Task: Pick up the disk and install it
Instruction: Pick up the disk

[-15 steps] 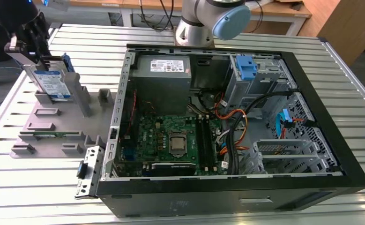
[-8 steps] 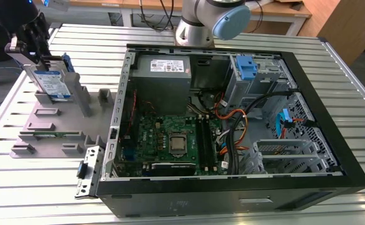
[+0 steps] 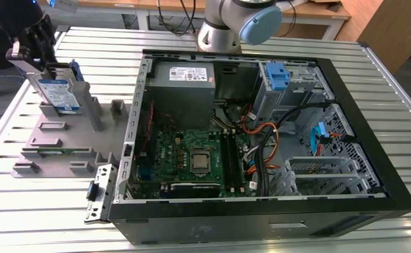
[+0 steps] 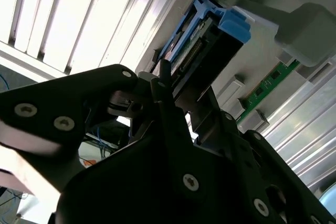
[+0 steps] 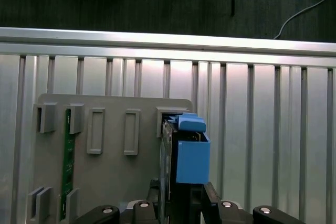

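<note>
Over on the exterior view's left, the black jaws stand one on each side of the disk (image 3: 57, 94) and look closed on its upper edge, gripping it from above. The disk stands upright on its edge, its white-and-blue label facing out and its blue carrier bracket wrapped around it. In both wrist views it shows edge-on between the jaws (image 5: 191, 161) (image 4: 207, 40), the blue bracket nearest the camera. Its lower end sits among the upright posts of a grey fixture plate (image 3: 72, 153), though I can't tell whether it is seated there or just clear. A green memory stick (image 3: 57, 152) lies in a slot of the same plate, well apart from the disk. The plate rests on a slatted aluminium table (image 3: 22, 211). Just beside the plate, towards the exterior view's right, an open computer case (image 3: 395, 174) lies on its side, with a green motherboard (image 3: 191, 158) on its floor, a grey power supply (image 3: 184, 76) in one corner and a blue latch (image 3: 279, 76) at the drive bay. Behind the case rises the robot arm (image 3: 237, 23).
</note>
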